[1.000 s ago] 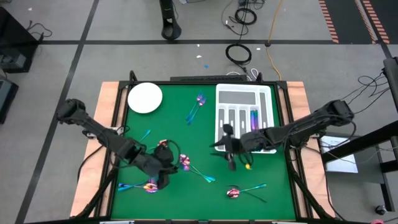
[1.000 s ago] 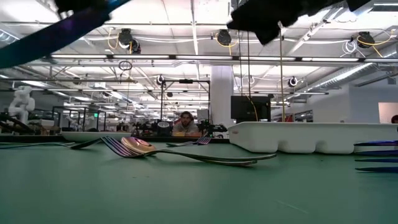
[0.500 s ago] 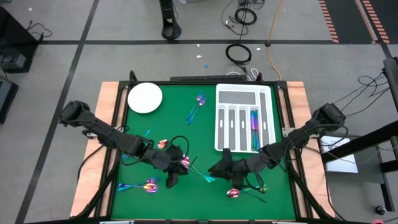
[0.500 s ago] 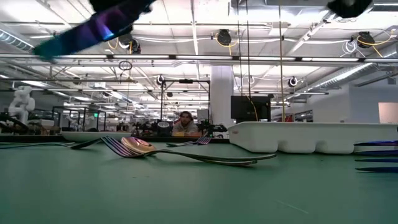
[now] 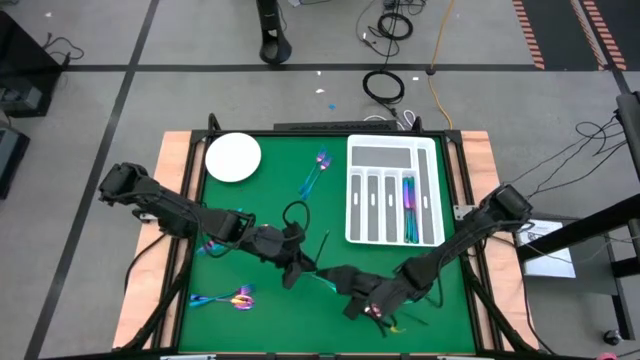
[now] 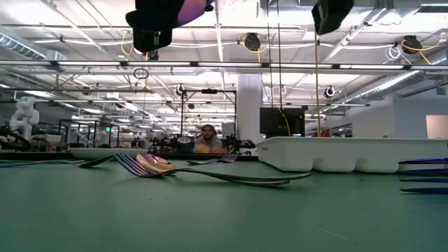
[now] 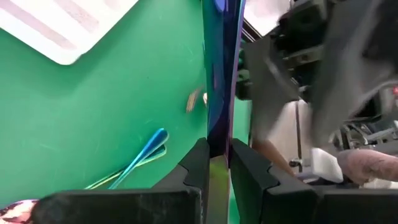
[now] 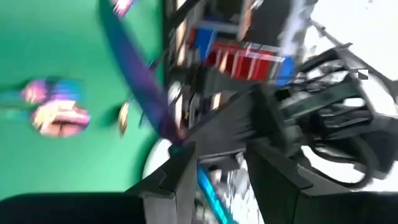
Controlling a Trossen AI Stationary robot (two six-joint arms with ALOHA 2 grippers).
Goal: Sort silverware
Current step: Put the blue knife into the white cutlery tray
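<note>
My left gripper (image 5: 303,265) hangs over the middle of the green mat, shut on a slim blue-purple piece of silverware (image 7: 221,74), which shows in the high view as a thin dark line (image 5: 322,246). My right gripper (image 5: 352,300) is close by, on the side toward the near right. Its fingers stand apart (image 8: 217,162) and it faces that piece (image 8: 137,81). More silverware lies flat on the mat: a pair at the far middle (image 5: 318,172), a pair at the near left (image 5: 235,297), a teal piece (image 5: 330,284) and a pink one (image 5: 378,312). My left gripper pinches one end of the silverware piece (image 7: 217,146) between its two fingers. The piece runs straight on from the fingers, in line with them, its thin edge showing. It is lifted clear of the mat and slants upward toward the far side.
A white compartmented tray (image 5: 392,150) stands at the far right, with several coloured pieces in one slot (image 5: 410,205). A round white plate (image 5: 233,157) sits at the far left corner. The two arms nearly meet over the near middle. A person sits in the room beyond (image 6: 208,138).
My left gripper has carried the silverware piece toward the table's right and turned it. My right gripper has left the tray's near edge, swung toward the near edge and the left, rolled over, and now stands close to the left one.
</note>
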